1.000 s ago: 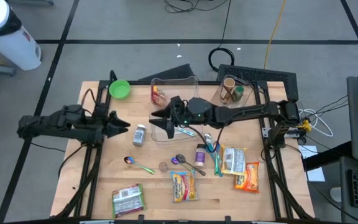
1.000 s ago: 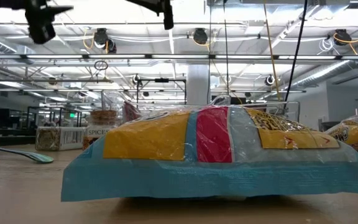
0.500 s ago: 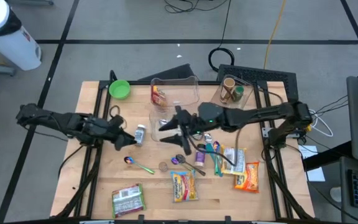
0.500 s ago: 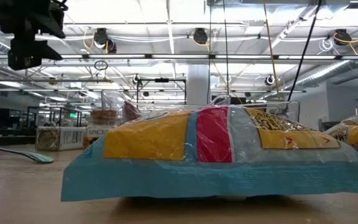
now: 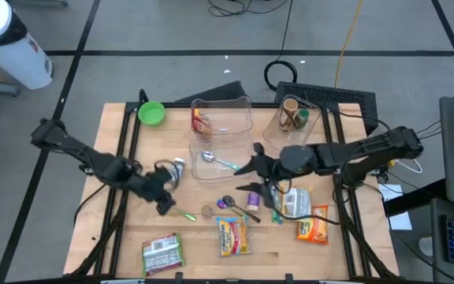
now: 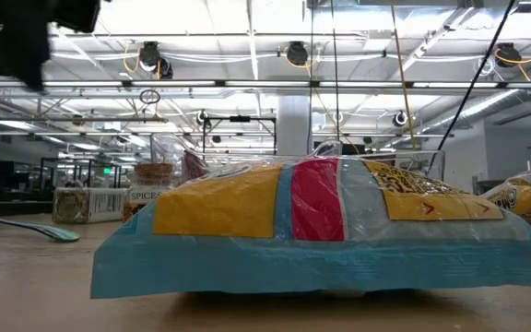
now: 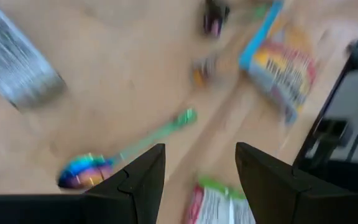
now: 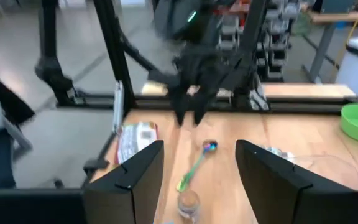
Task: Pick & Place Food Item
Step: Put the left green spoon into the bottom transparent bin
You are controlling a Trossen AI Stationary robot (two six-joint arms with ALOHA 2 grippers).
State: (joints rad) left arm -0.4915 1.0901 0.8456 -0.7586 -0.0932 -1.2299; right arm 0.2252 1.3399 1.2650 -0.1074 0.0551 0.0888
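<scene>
**Both hands spread and empty over the worktop**

From overhead I see my left hand [image 5: 164, 207] low over the worktop [image 5: 124, 229], at about 8 o'clock from the centre. Its fingers [image 7: 143, 177] stand apart with nothing between them, and the iridescent spoon with the green handle [image 7: 124, 154] lies just beyond them. The spice jar [image 5: 178, 168] sits near that hand, at its 1 o'clock.

My right hand [image 5: 252, 178] hovers near the centre, fingers [image 8: 135, 171] likewise spread and empty. At its 5 o'clock lie the snack packets [image 5: 296, 203]; at 7 o'clock lies the yellow and blue food packet [image 5: 232, 235]. A silver spoon [image 5: 215, 160] rests in the clear container [image 5: 221, 118] at 11 o'clock.
</scene>
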